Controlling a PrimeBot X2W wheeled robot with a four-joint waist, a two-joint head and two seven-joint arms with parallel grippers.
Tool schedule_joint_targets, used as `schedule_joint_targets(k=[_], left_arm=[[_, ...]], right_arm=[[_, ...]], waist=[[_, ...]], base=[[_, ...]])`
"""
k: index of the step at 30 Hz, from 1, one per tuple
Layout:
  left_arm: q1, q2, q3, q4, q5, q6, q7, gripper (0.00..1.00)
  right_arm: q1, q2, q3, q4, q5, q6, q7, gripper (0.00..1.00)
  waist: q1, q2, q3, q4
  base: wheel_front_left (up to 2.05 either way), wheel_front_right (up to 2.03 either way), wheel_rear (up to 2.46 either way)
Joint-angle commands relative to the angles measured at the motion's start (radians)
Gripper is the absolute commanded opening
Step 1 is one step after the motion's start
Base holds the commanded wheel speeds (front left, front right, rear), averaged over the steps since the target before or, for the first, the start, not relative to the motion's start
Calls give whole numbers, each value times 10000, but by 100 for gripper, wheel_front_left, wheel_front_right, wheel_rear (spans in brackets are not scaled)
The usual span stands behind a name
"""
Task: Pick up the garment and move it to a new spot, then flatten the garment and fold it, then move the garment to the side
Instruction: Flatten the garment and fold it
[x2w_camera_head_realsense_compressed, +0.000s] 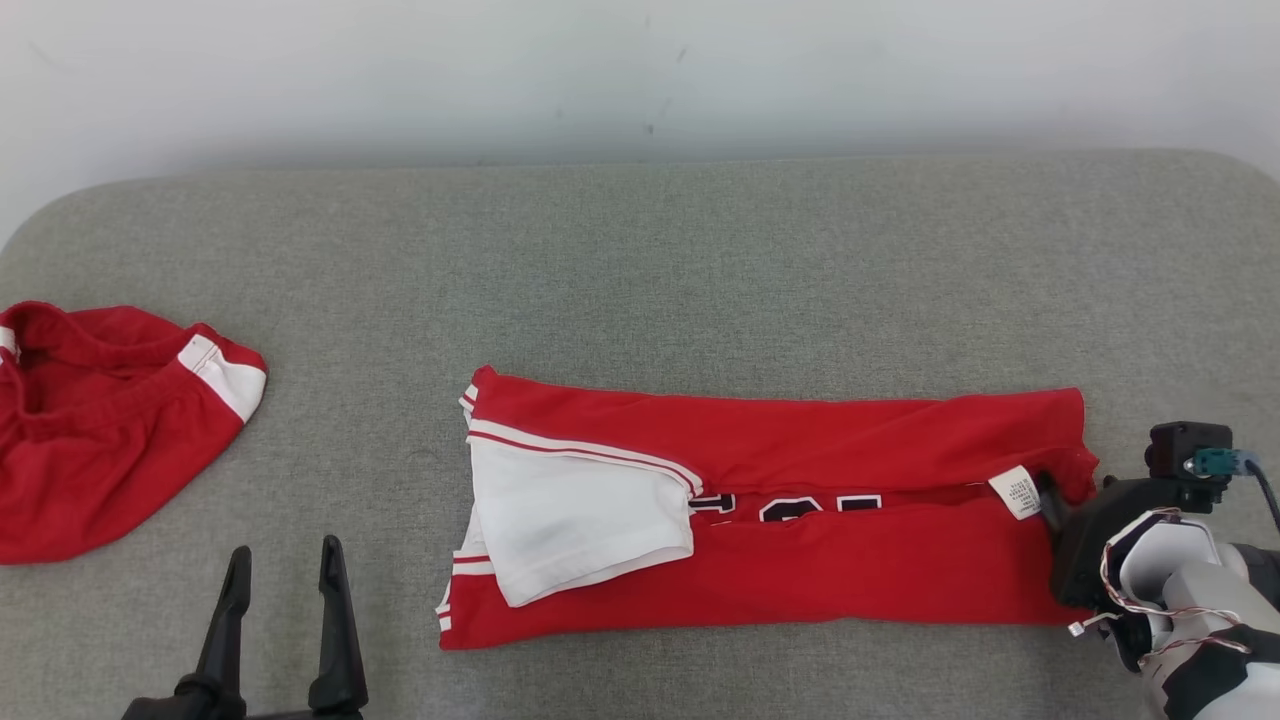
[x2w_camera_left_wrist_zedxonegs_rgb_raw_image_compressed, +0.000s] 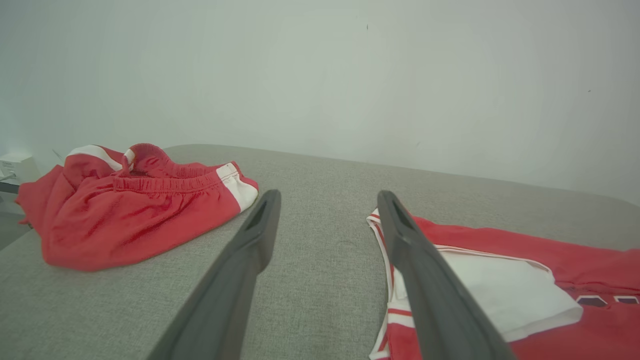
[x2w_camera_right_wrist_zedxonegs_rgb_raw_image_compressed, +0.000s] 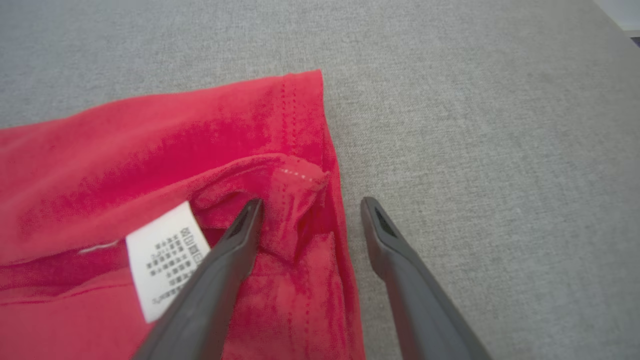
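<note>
The right pincer (x2w_camera_right_wrist_zedxonegs_rgb_raw_image_compressed: 311, 202) is standing wide apart and gripping nothing. Its own wrist view is showing one finger (x2w_camera_right_wrist_zedxonegs_rgb_raw_image_compressed: 220, 270) over the red garment's (x2w_camera_right_wrist_zedxonegs_rgb_raw_image_compressed: 150, 150) bunched hem corner, just beside the white care label (x2w_camera_right_wrist_zedxonegs_rgb_raw_image_compressed: 165, 260), and the other over the bare grey worktop (x2w_camera_right_wrist_zedxonegs_rgb_raw_image_compressed: 500, 150). The head view is giving what that close look is missing: the garment is lying as a long folded strip across the middle of the worktop, with a white panel (x2w_camera_head_realsense_compressed: 570, 520) at its left end and black lettering (x2w_camera_head_realsense_compressed: 790, 508) peeking from the fold. The left pincer (x2w_camera_head_realsense_compressed: 285, 548) is hovering, equally wide and empty, between the strip and red shorts (x2w_camera_head_realsense_compressed: 90, 440), whose elastic waistband (x2w_camera_left_wrist_zedxonegs_rgb_raw_image_compressed: 165, 184) is showing plainly in the left wrist view.
</note>
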Motion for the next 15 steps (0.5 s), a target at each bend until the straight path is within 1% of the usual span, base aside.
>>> schedule_joint_targets(k=[1, 3, 8, 14, 15], left_arm=[[161, -1, -19, 40, -67, 53, -1, 100], [195, -3, -70, 131, -134, 61, 1, 100], [162, -2, -146, 417, -190, 14, -1, 100], [-44, 0, -225, 571, -134, -49, -1, 100], [-69, 0, -225, 587, -113, -63, -1, 100]], right_arm=[[67, 65, 7, 61, -109, -23, 53, 100], [57, 29, 83, 189, -263, -23, 80, 100], [-8, 216, 19, 522, -307, -23, 359, 100], [1, 372, -17, 905, -268, -22, 905, 100], [-1, 406, -6, 918, -262, -22, 937, 44]], waist=[[0, -1, 7, 17], [0, -1, 23, 39], [0, -1, 53, 109], [0, -1, 83, 201], [0, -1, 85, 204]], base=[[0, 0, 0], [0, 0, 0], [0, 0, 0], [0, 0, 0], [0, 0, 0]])
